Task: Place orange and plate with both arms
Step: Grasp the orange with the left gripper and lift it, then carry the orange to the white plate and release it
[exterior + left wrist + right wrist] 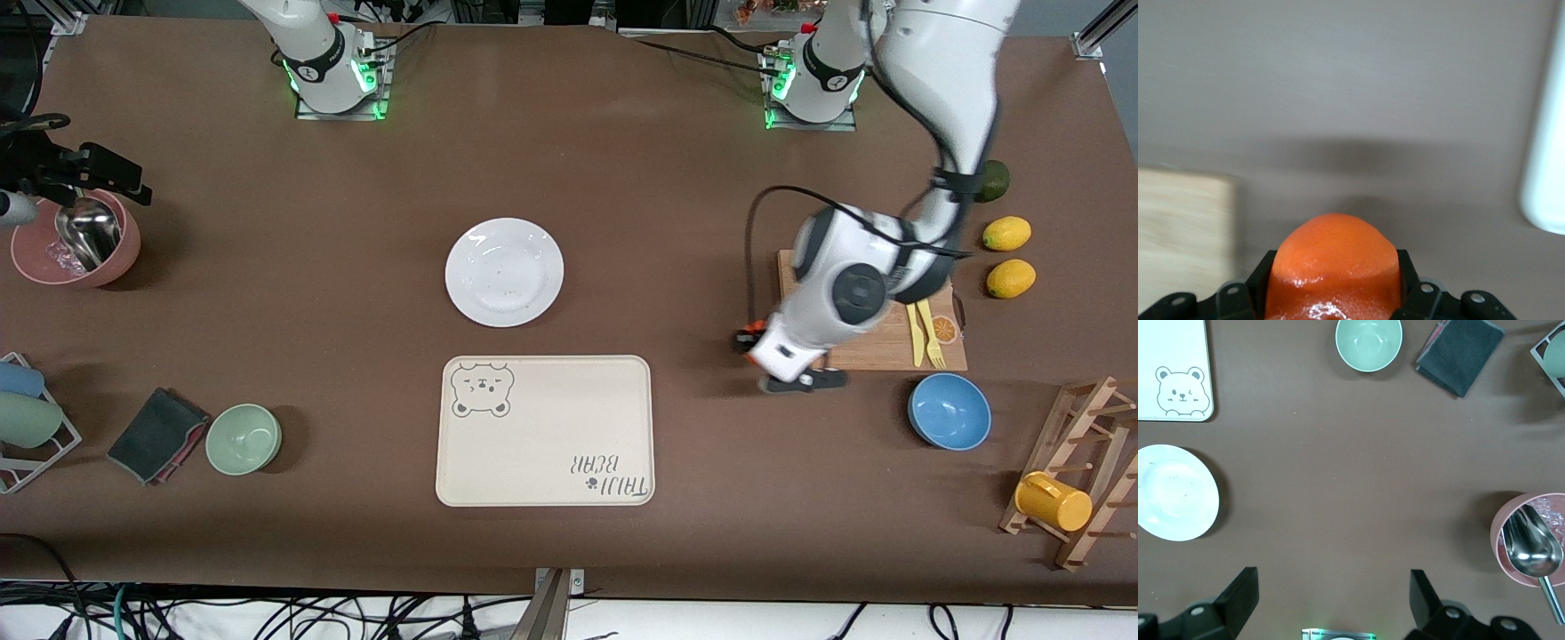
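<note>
My left hand (1335, 303) was clamped on the orange (1333, 267), over the surface by the cutting board (876, 342). My right hand (1331, 600) waited with fingers spread, high above the pink bowl (76, 238) end. The plate (504, 271) lay untouched at twelve o'clock of the bear tray (544, 431) — both placements remained.

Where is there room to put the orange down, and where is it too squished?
The plate and the bear tray are both bare, with open table between the plate and the green bowl. It is crowded at the cutting board, where the left pincer holds the orange beside the blue bowl. The right pincer waits, open.
</note>
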